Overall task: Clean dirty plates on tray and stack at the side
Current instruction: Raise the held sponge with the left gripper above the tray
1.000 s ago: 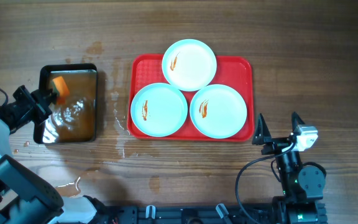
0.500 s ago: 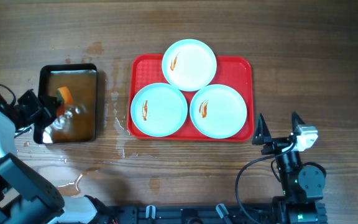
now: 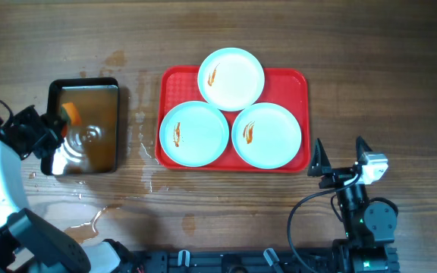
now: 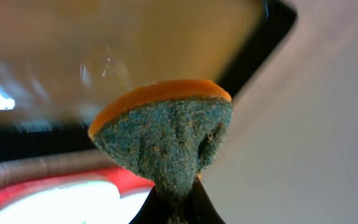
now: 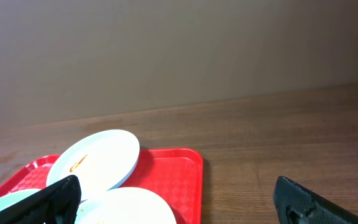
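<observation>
Far on the left, my left fingers (image 3: 58, 123) are pinched tight on a sponge (image 3: 69, 114). They hold it at the left side of the black-rimmed pan (image 3: 83, 81). Up close, the sponge is orange on top and green and scratchy below. The pan has brown water in it, with little rings on the water. There are puddles (image 3: 89, 221) on the wooden worktop (image 3: 400, 61) in front of the pan, and more wet spots (image 3: 146, 155) between the pan and the red tray (image 3: 300, 80). The tray lies near the middle of the worktop, well apart from the pan. All three plates are on it, close together with their edges meeting. The left plate (image 3: 194, 133) and the right plate (image 3: 267, 135) sit side by side at the front. The back plate (image 3: 231, 79) sits behind them and pokes out over the far edge of the tray. Each plate is white with a small orange-red smear on it. On the right, my right fingers (image 3: 338, 152) are spread wide and hold nothing. They are just beside the near right corner of the tray, not touching it or any plate.
</observation>
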